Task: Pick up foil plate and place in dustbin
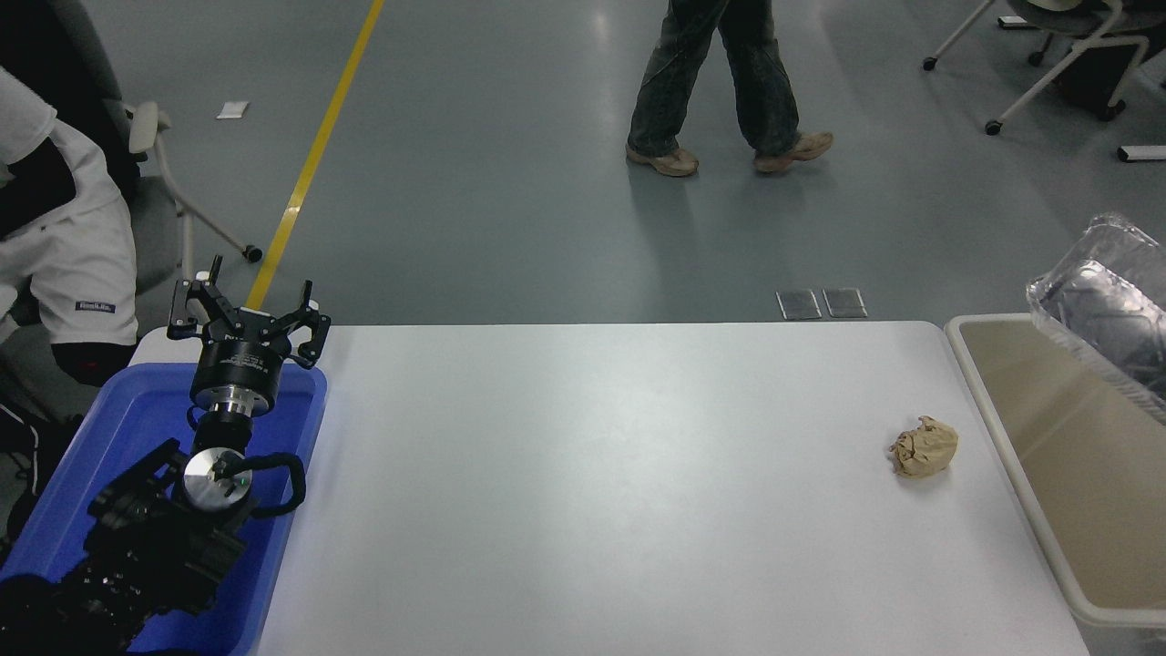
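foil plate (1107,305) shiny, crinkled, tilted above dustbin (1011,437), right claw unseen, grip unknowable

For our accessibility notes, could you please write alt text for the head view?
A dented foil plate hangs tilted over the beige dustbin at the right edge. On the white table lies a tan paper ball; the left gripper rests open over a blue tray.
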Action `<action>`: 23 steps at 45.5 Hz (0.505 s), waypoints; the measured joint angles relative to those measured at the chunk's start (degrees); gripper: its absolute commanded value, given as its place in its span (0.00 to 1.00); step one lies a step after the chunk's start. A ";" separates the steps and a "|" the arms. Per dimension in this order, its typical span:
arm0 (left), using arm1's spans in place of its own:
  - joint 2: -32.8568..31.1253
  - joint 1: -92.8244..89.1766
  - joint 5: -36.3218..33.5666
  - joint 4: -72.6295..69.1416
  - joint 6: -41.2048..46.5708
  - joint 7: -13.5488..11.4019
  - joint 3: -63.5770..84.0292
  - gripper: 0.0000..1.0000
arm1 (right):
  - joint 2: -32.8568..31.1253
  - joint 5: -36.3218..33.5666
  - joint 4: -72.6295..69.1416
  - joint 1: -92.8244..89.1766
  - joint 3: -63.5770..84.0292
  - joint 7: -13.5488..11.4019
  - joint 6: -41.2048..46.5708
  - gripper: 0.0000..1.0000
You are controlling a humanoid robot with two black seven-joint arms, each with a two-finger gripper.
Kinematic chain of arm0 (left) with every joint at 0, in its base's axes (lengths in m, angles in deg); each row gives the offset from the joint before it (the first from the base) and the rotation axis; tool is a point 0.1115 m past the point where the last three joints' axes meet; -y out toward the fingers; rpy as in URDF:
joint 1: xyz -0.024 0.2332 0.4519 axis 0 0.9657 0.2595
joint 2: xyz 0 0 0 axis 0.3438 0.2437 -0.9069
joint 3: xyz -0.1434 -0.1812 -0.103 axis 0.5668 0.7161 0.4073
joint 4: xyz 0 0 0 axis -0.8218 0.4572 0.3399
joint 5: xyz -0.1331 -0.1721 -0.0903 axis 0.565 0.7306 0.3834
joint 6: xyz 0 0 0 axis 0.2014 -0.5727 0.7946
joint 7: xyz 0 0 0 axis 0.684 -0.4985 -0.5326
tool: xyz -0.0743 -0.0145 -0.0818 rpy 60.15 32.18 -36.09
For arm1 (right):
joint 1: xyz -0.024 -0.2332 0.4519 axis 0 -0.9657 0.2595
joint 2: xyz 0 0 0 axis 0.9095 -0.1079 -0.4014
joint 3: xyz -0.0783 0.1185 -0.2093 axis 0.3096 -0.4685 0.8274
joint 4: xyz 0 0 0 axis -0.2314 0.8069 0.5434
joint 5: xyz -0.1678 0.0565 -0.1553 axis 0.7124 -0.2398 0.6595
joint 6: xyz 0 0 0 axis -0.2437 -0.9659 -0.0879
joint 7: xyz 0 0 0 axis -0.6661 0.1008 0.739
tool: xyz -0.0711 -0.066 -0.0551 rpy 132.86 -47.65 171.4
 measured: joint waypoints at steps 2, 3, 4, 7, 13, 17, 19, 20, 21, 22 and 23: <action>0.00 0.00 0.01 0.00 0.00 0.00 0.00 0.99 | 0.25 -1.20 0.22 -1.09 -0.39 0.02 -1.21 0.00; 0.00 0.00 0.01 0.00 0.00 0.00 0.00 0.99 | 0.41 -1.79 0.31 -1.71 -0.62 0.02 -1.93 0.00; 0.00 0.00 0.00 0.00 0.00 0.00 0.00 0.99 | 0.67 -2.52 0.43 -2.50 -0.93 0.02 -2.97 0.00; 0.00 0.00 0.01 0.00 0.00 0.00 0.00 0.99 | 1.29 -3.81 0.73 -4.34 -1.64 0.05 -5.30 0.00; 0.00 0.00 0.00 -0.02 0.00 0.00 0.00 0.99 | 2.85 -5.47 1.62 -8.04 -3.37 0.09 -9.82 0.00; 0.00 0.00 0.00 -0.03 0.00 0.00 0.00 0.99 | 4.19 -6.16 2.75 -10.62 -4.99 0.10 -12.64 0.00; 0.00 0.00 0.00 -0.03 0.00 0.00 0.00 0.99 | 4.85 -6.45 3.31 -11.75 -5.82 0.11 -13.71 0.00; 0.00 0.00 -0.01 -0.03 0.00 0.00 0.00 0.99 | 5.22 -6.66 3.68 -12.43 -6.36 0.11 -14.33 0.00; 0.00 0.00 0.01 -0.03 0.00 0.00 0.00 0.99 | 5.68 -6.96 4.20 -13.24 -7.03 0.12 -15.09 0.00; 0.00 0.00 0.01 -0.03 0.00 0.00 0.00 0.99 | 6.07 -7.25 4.65 -13.93 -7.59 0.12 -15.65 0.00; 0.00 0.00 0.00 -0.03 0.00 0.00 0.00 0.99 | 6.47 -7.56 5.13 -14.63 -8.16 0.12 -16.22 0.00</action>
